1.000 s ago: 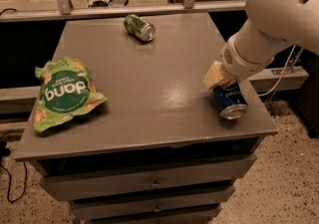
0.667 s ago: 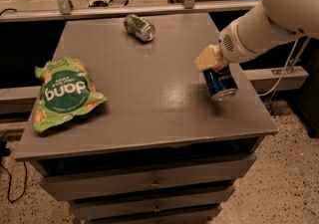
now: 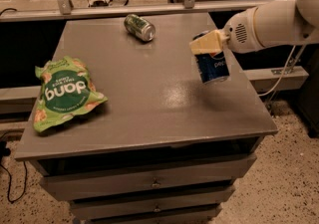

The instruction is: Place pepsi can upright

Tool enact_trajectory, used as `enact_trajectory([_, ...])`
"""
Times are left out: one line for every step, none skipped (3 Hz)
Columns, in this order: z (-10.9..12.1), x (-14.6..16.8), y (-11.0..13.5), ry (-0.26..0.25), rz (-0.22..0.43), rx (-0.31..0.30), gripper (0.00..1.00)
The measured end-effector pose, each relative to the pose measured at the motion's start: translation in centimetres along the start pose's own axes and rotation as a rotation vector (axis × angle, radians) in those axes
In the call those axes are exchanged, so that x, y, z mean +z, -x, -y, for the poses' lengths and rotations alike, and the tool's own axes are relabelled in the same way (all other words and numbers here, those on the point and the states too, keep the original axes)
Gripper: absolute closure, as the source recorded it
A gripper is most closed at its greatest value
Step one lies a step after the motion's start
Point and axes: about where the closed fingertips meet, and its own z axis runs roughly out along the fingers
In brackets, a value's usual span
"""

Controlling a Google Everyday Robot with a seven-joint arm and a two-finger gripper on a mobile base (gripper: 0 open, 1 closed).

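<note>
The pepsi can (image 3: 213,67) is dark blue with white lettering. It hangs nearly upright, slightly tilted, in the air above the right side of the grey table (image 3: 144,98). My gripper (image 3: 207,44) reaches in from the right on a white arm and is shut on the can's upper end with its cream-coloured fingers (image 3: 203,45). The can's top is hidden by the fingers.
A green can (image 3: 139,27) lies on its side at the back middle of the table. A green chip bag (image 3: 64,91) lies at the left. The table's right edge is just past the pepsi can. Drawers sit below the tabletop, and a rail runs behind.
The gripper has lifted the pepsi can off the table near the right front corner, carried it up and back, and turned it from lying tilted to nearly upright.
</note>
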Motion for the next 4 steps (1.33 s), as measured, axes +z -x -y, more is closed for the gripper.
enact_trajectory([-0.7, -0.1, 0.2, 0.139, 0.111, -0.059, 1.0])
enact_trajectory([-1.4, -0.2, -0.7, 0.261, 0.215, -0.161, 1.0])
enact_trajectory([-2.0, -0.6, -1.6, 0.352, 0.31, -0.292, 1.0])
enact_trajectory([-2.4, -1.2, -2.5, 0.41, 0.419, -0.433, 1.0])
